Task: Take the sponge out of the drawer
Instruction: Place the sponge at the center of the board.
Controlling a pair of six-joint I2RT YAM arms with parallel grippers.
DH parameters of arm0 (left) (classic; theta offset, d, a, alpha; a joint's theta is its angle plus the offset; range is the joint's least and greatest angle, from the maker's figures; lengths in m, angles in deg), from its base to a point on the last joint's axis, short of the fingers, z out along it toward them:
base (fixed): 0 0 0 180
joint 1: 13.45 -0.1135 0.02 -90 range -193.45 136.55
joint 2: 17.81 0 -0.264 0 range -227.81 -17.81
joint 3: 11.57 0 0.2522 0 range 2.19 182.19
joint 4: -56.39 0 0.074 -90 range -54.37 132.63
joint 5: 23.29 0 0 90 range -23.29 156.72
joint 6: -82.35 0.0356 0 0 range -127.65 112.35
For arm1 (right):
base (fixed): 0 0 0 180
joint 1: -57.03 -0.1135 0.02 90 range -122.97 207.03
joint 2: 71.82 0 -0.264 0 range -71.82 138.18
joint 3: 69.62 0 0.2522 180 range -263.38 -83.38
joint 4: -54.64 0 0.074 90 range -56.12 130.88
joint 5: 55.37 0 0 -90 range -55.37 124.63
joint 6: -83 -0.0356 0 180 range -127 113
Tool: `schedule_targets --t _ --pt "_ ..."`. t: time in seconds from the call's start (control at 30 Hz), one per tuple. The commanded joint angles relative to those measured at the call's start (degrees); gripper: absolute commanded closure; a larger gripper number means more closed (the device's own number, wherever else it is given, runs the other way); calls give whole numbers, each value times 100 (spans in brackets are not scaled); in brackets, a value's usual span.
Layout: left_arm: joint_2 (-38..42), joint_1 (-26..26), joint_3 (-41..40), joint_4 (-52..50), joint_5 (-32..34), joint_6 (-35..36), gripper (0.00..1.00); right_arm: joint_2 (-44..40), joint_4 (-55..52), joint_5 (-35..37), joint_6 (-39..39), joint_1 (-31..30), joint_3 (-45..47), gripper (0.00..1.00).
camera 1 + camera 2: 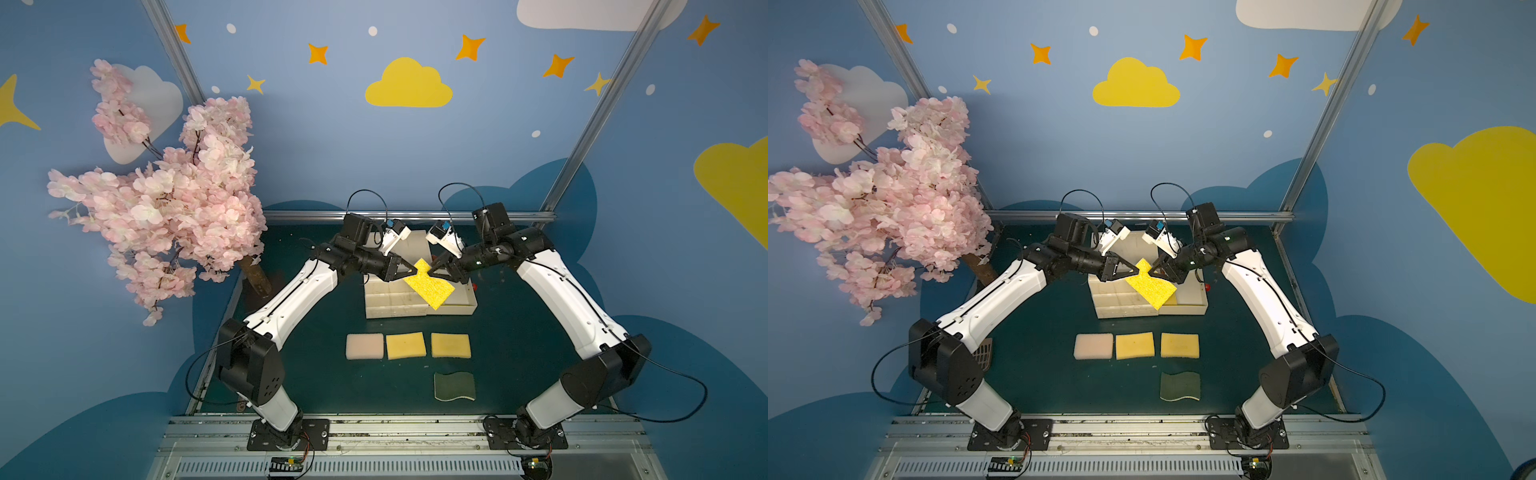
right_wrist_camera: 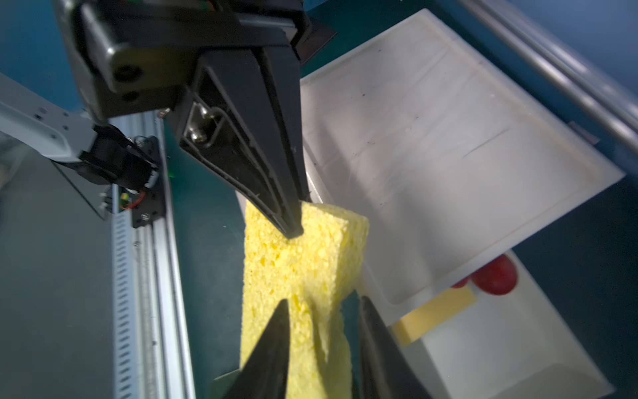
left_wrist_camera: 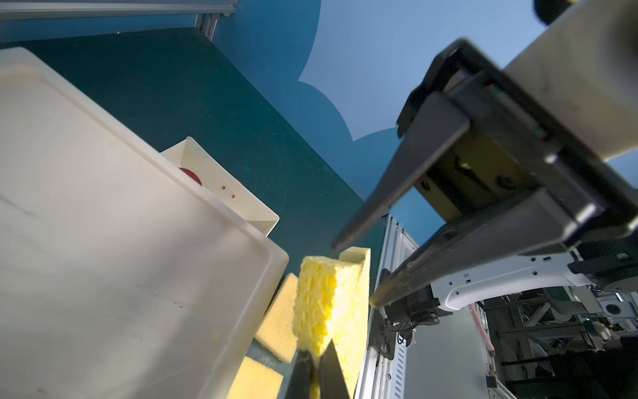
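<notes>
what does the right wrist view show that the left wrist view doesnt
Only the right wrist: a pale yellow piece lying inside the open drawer. Only the left wrist: two pale sponges on the mat. Both: the bright yellow sponge pinched by the left gripper, the white cabinet and the red knob.

Porous yellow sponge [image 1: 430,289] hangs tilted above the open white drawer [image 1: 454,310].

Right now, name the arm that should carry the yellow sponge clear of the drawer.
Left. The left pincer is shut on a corner of the sponge, while the right pincer stands open around its edge, not gripping it, so left looks better placed.
</notes>
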Motion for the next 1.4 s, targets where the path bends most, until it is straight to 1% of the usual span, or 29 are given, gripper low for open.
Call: schedule_targets --t 0.0,0.03,0.1,0.13,0.2,0.3,0.4,0.47,0.63,0.77,0.87,0.93,1.03,1.17,1.3,1.37 --pt "327 15 -262 150 334 -279 97 -440 1427 946 -894 15 482 50" --pt "435 16 -374 240 472 -417 97 -531 1789 1329 -1203 29 684 45" --pt "676 15 -645 462 696 -725 97 -790 2441 1889 -1610 75 1078 40" --pt "822 15 -828 642 842 -987 97 -942 2779 2102 -1764 117 1295 35" --pt "1123 15 -1232 1045 972 -1456 97 -1249 3353 2427 -2083 211 1692 28" --pt "1620 16 -1809 1342 1319 -2158 97 -1621 3952 2548 -2544 419 2193 21" --pt "2165 23 -2568 1737 1473 -2896 97 -1797 4128 2449 -2905 601 2471 20" --pt "2552 53 -3020 1789 1595 -3260 97 -1823 4103 2429 -3079 655 2569 20" --pt "3722 357 -4249 1893 2283 -4076 97 -1966 4275 2352 -3545 711 2912 20" --pt "4670 837 -5150 1758 2959 -4745 97 -2141 4443 2120 -3802 721 3162 20" --pt "5070 1303 -5707 1825 3417 -5232 97 -2251 4493 2063 -3942 721 3312 20" --pt "5144 1606 -5954 1884 3677 -5428 97 -2313 4483 2009 -3998 721 3374 20" --pt "4979 2036 -6204 2005 3998 -5679 97 -2415 4520 2027 -4074 721 3504 20" --pt "4440 2448 -6302 2069 4106 -5996 97 -2567 4571 2170 -4093 721 3641 20" --pt "3938 2778 -6457 2511 4151 -6362 97 -2623 4538 2179 -4077 730 3714 20" --pt "3723 2922 -6435 2411 4116 -6470 97 -2632 4521 2231 -4068 738 3753 20"
